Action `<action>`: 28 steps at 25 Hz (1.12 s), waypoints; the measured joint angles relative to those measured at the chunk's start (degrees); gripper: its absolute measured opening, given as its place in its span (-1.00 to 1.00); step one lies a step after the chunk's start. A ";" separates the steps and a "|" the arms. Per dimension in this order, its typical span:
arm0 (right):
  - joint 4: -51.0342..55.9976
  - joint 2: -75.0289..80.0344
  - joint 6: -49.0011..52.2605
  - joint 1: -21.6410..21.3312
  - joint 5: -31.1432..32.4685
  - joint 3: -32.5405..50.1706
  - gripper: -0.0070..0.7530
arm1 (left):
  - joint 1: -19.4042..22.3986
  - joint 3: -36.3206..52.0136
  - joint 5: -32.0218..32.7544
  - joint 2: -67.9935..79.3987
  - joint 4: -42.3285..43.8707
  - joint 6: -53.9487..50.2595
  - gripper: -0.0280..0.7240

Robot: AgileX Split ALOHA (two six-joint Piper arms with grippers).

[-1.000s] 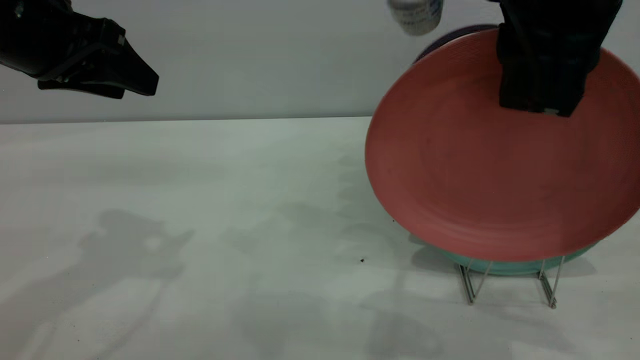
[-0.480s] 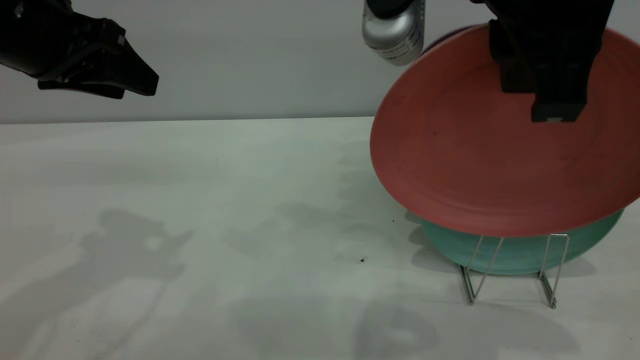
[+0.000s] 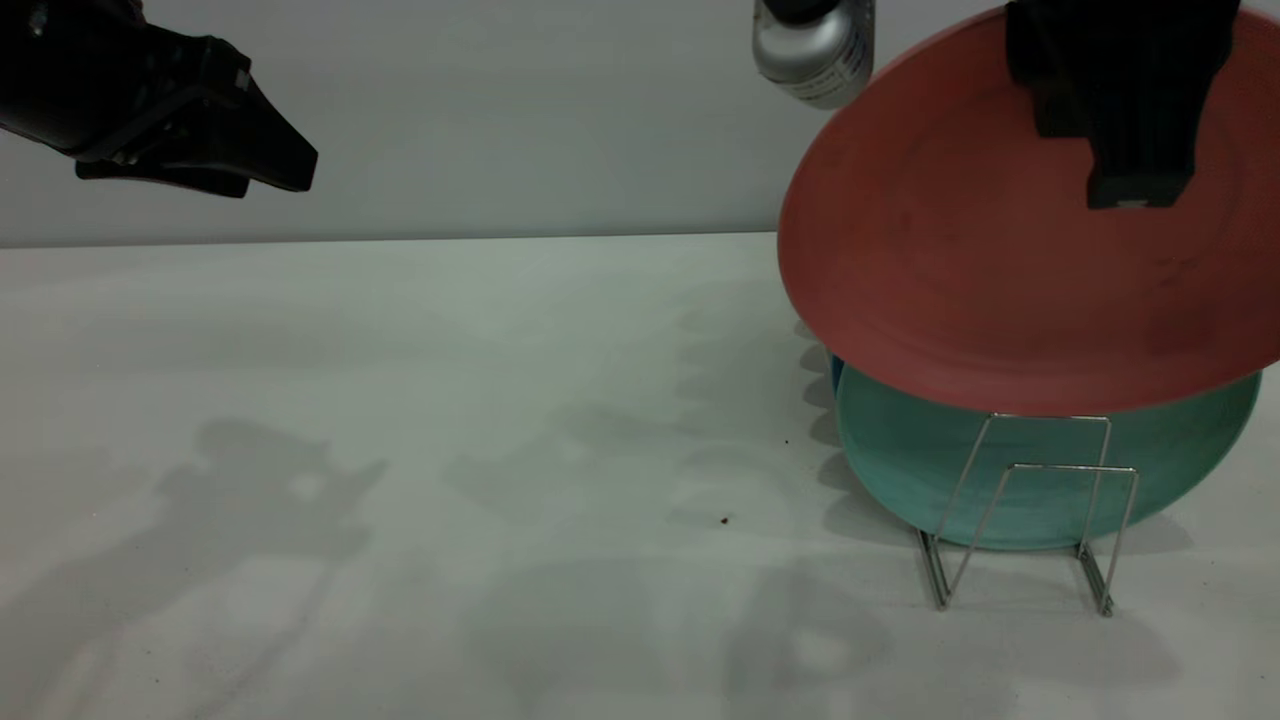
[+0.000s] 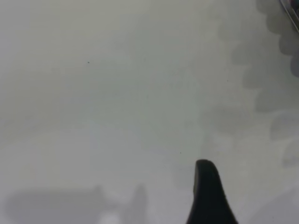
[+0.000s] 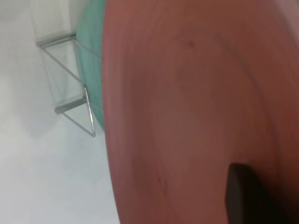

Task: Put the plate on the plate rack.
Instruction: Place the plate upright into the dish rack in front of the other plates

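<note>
My right gripper [image 3: 1135, 190] is shut on the top rim of the salmon-pink plate [image 3: 980, 280] and holds it tilted in the air at the right. The plate's lower edge hangs just above the silver wire plate rack [image 3: 1030, 500], level with the top of the taller loop. In the right wrist view the plate [image 5: 187, 107] fills most of the picture, with one finger [image 5: 243, 196] pressed on its face and the rack [image 5: 70, 102] beyond it. My left gripper [image 3: 200, 140] is parked high at the far left, away from the plates.
A teal-green plate [image 3: 900, 460] stands upright in the rack behind the front loops. A sliver of a blue plate [image 3: 835, 375] shows behind it. A silver cylinder [image 3: 815, 50] hangs at the top, left of the pink plate. Bare white table [image 3: 450, 450] lies left of the rack.
The pink plate has risen and shifted right with my right gripper. More of the teal plate and the rack loops now show. The left arm has not moved.
</note>
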 joint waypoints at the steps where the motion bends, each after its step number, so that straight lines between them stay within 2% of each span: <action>1: -0.19 0.00 0.34 -0.28 0.00 0.00 -0.65 | 0.00 0.00 0.00 0.00 0.00 0.00 0.40; 8: -0.32 0.00 1.32 -3.10 -0.28 0.05 -0.65 | 0.00 0.00 0.44 0.00 0.00 0.00 0.40; 21: 1.48 2.19 1.37 -3.42 -2.22 0.16 -0.65 | 0.00 0.00 1.08 0.00 0.00 -0.15 0.40; 28: 2.19 2.45 1.37 -7.02 -3.13 0.16 -0.65 | 0.00 0.00 1.34 0.00 0.00 -0.15 0.40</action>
